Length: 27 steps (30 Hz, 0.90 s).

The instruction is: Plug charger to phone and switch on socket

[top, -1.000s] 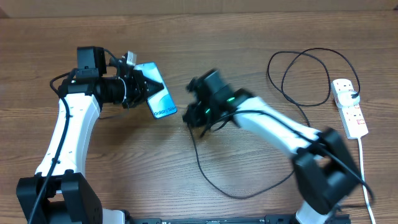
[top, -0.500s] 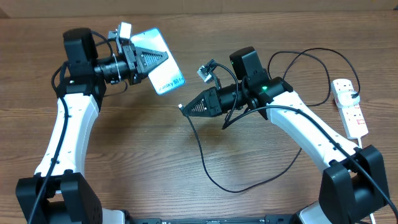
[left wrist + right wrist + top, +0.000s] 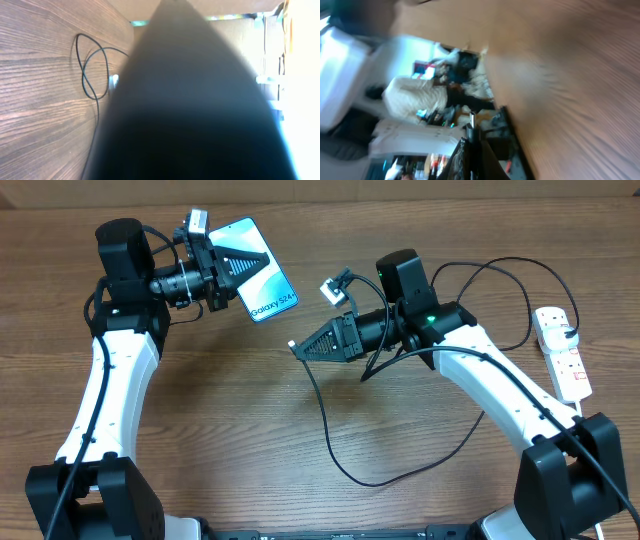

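Note:
In the overhead view my left gripper (image 3: pixel 262 264) is shut on the phone (image 3: pixel 268 292), holding it off the table at the upper left. Its cyan screen faces up and reads "Galaxy S24". The phone's dark body (image 3: pixel 190 105) fills most of the left wrist view. My right gripper (image 3: pixel 298 349) points left toward the phone and is shut on the plug tip (image 3: pixel 291 346) of the charger (image 3: pixel 322 430). A gap separates the tip from the phone. The thin black cable loops across the table to the socket (image 3: pixel 562 352) at the right edge. The right wrist view is blurred; the tip (image 3: pixel 472 120) sticks out past the shut fingers.
The wooden table (image 3: pixel 220 430) lies under both arms. The charger's loops (image 3: pixel 490 300) curl at the back right beside the socket, and a white cord (image 3: pixel 588 465) runs from the socket toward the front edge. A cable loop (image 3: pixel 89 70) shows left of the phone.
The left arm has lifted and turned the phone, so its text now faces the overhead camera. The right arm swung round and now points left, holding the plug tip level toward the phone.

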Motion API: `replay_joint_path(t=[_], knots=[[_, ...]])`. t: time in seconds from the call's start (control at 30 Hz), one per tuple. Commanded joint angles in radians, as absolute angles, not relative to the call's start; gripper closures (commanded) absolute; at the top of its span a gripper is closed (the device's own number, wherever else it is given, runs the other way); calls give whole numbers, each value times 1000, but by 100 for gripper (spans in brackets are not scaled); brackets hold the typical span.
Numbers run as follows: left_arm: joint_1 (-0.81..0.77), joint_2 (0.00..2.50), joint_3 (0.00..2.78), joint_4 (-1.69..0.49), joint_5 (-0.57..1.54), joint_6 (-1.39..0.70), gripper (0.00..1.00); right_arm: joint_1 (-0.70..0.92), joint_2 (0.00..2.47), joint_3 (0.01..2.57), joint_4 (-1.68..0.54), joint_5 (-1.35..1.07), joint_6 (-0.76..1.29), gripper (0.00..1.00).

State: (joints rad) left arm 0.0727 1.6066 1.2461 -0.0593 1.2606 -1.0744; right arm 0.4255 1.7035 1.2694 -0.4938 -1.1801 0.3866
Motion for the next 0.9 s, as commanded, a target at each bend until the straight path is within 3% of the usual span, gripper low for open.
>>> replay_joint_path(t=[0.0,0.37,0.57,0.87], knots=[[79,1595,1258,-52,1328,-1057,96,391,1694,1277,-574,-916,391,96],[78,1595,1258,-56,1415,-962,96,321,1695,1277,-977,57,363,96],[78,1595,1258,-56,1414,-937,96,326,1710,1267,-1039,207,370,96],[78,1595,1258,-81,1415,-918,96,326,1729,1207,-955,209,374,96]])
